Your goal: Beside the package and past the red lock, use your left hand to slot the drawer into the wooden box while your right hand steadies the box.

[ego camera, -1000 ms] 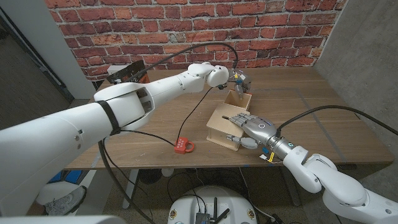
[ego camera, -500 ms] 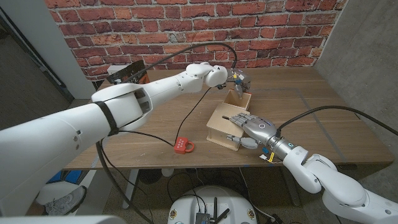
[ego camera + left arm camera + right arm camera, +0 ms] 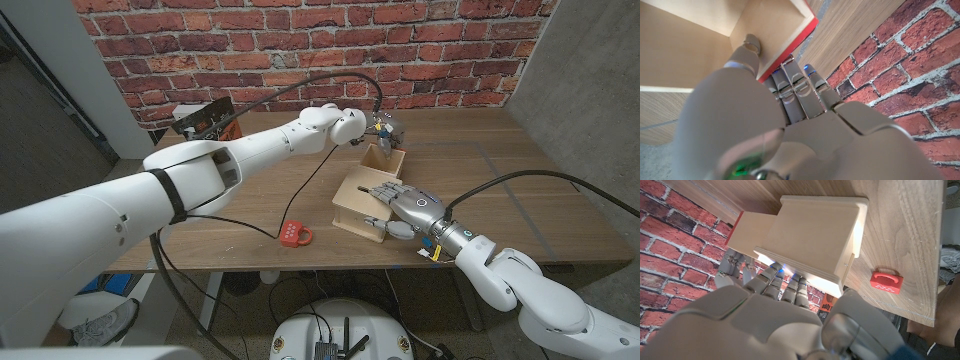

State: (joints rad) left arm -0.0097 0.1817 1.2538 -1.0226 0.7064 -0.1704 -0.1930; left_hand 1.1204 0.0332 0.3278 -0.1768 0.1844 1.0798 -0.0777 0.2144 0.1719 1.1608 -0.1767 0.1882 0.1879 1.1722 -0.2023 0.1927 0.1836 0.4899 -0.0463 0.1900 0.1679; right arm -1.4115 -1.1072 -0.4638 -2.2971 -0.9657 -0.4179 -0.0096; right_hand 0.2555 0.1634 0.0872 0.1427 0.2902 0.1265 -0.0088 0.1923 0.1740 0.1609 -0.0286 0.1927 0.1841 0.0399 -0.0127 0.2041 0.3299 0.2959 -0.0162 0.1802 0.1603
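We see 1 wooden box (image 3: 362, 205) on the bench (image 3: 520, 190), long axis running near-far. 1 drawer (image 3: 384, 160) sticks out its far end, open side up. Left hand (image 3: 383, 128) grips the drawer's far rim. Right hand (image 3: 407, 208) rests on the box top, fingers spread. 1 red lock (image 3: 295, 235) lies near-left.

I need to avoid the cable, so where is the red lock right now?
In the head view, the red lock lies near the table's front edge, left of the wooden box.
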